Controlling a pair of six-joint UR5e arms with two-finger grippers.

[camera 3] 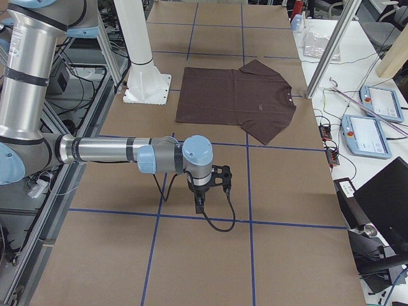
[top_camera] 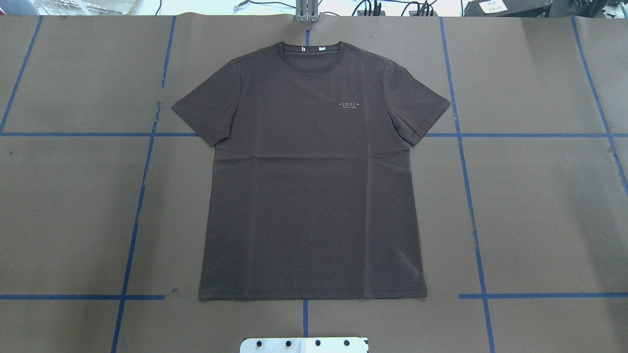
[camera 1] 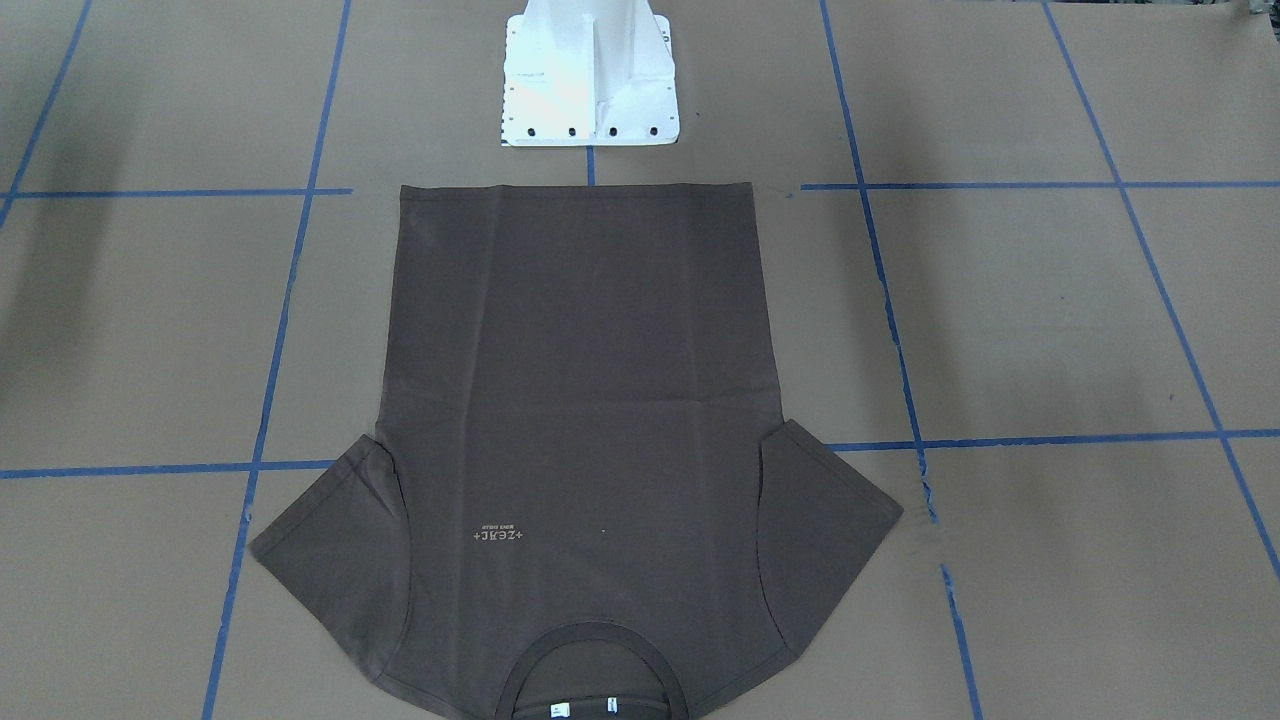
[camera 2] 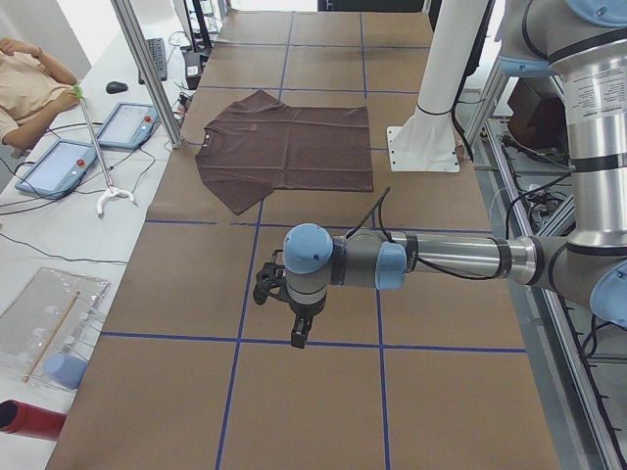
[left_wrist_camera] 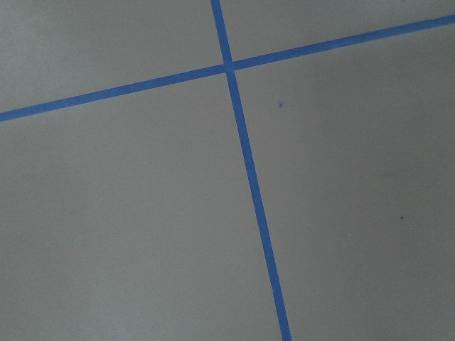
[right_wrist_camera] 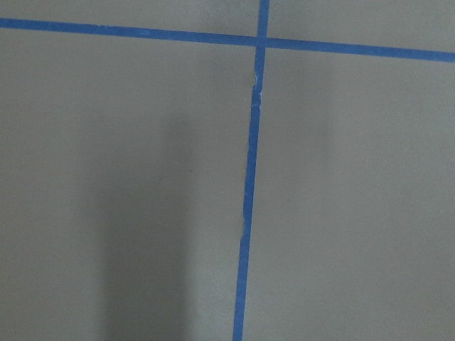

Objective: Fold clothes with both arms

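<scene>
Ribbed collar (camera 1: 600,632) nearest, dark brown T-shirt (camera 1: 580,380) flat, sleeves spread, on surface (camera 1: 1000,330); cannot tell whether left tool (camera 2: 299,331), right tool (camera 3: 199,204) open or closed.

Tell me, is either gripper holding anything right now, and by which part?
Nothing is held: the T-shirt lies flat on the table, apart from the left gripper and right gripper.

T-shirt collar (camera 1: 590,634) cut off, lettering (top_camera: 350,105) unreadable
</scene>
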